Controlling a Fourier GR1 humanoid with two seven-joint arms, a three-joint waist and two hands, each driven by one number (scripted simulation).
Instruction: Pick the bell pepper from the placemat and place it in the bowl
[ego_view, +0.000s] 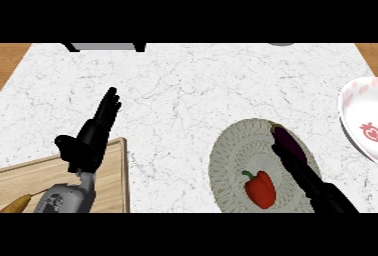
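Far left, low: wooden cutting board on the white marbled counter, an orange-tan object at its lower left corner, cut off by the view's edge; left hand above the board's upper right corner, fingers straight and together, pointing up and slightly right, holding nothing.

Centre-right: round woven placemat, pale; red bell pepper lies on its lower middle, long axis roughly up-down in the view with a slight tilt, green stem end toward upper left, blunt end toward the lower edge.

Just right of the pepper: right hand over the placemat's right half, forearm entering from lower right; fingers extended toward the upper left, not curled on anything, apart from the pepper.

Far right edge: white bowl with red pattern, partly out of view, beside the placemat.
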